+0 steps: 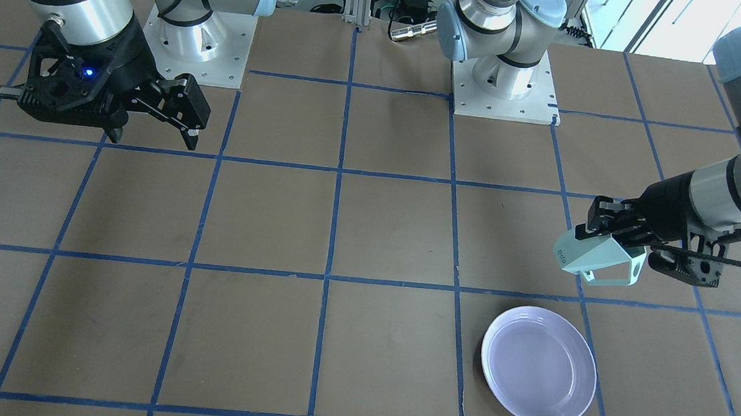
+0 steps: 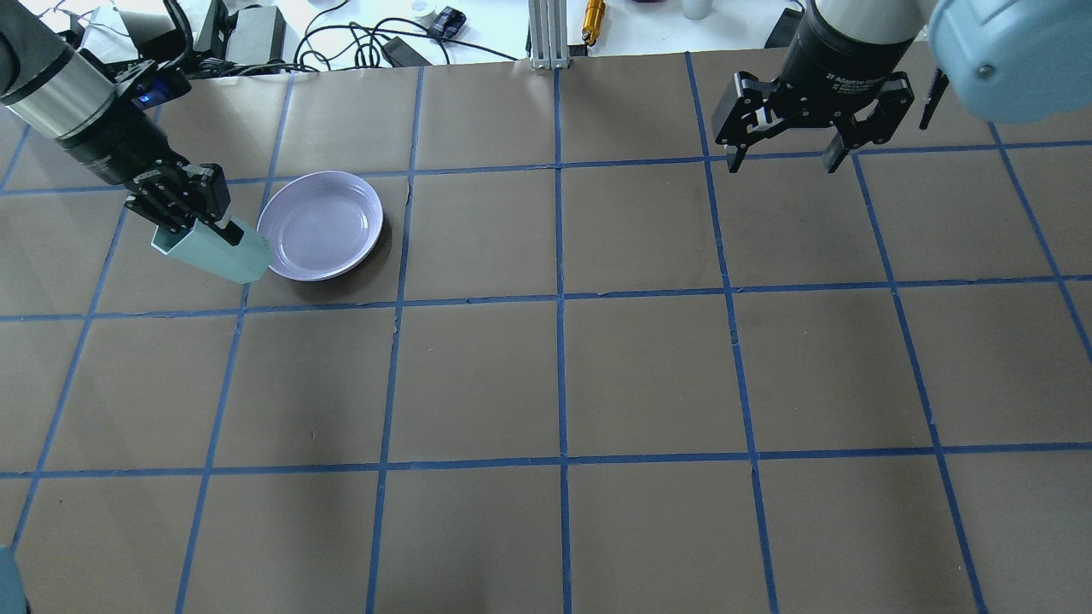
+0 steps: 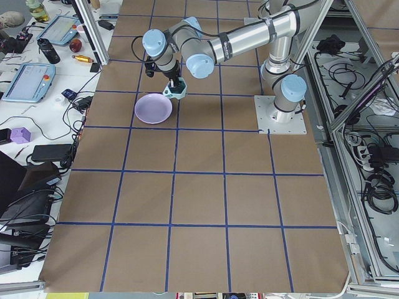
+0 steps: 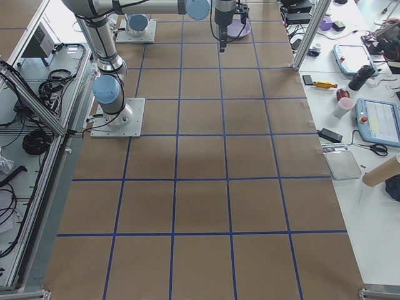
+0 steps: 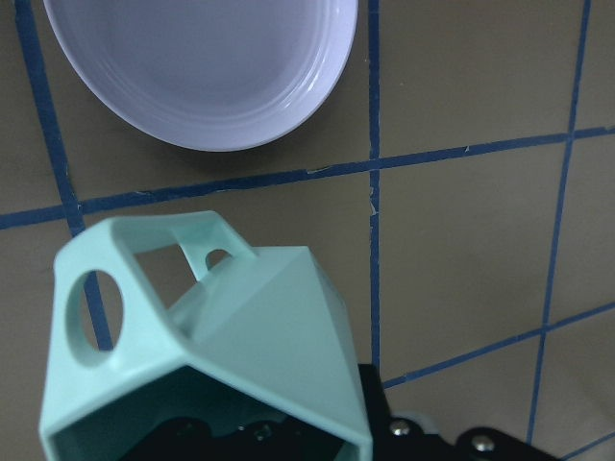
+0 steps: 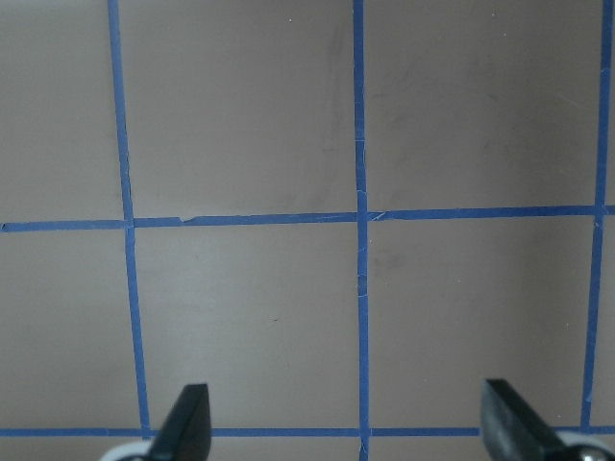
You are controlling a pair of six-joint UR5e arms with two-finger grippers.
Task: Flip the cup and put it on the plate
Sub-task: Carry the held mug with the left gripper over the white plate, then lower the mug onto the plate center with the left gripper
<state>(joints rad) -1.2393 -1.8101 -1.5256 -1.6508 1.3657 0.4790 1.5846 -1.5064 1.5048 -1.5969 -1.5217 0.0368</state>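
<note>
My left gripper [image 1: 611, 234] is shut on the pale mint-green faceted cup [image 1: 597, 258] and holds it tilted on its side above the table, base pointing away from the wrist and handle downward. The lavender plate [image 1: 538, 365] lies empty on the table just beside and below the cup. In the overhead view the cup [image 2: 217, 253] sits at the plate's [image 2: 321, 224] left edge under the left gripper [image 2: 198, 226]. The left wrist view shows the cup [image 5: 211, 346] close up, with the plate [image 5: 202, 67] ahead. My right gripper [image 2: 783, 165] is open and empty, far from both.
The brown table [image 2: 554, 375] carries a grid of blue tape lines. Both arm bases [image 1: 505, 86] stand at the robot's edge. Cables and tools [image 2: 367, 34] lie beyond the far edge. The right wrist view shows only bare table between the open fingers [image 6: 187, 423].
</note>
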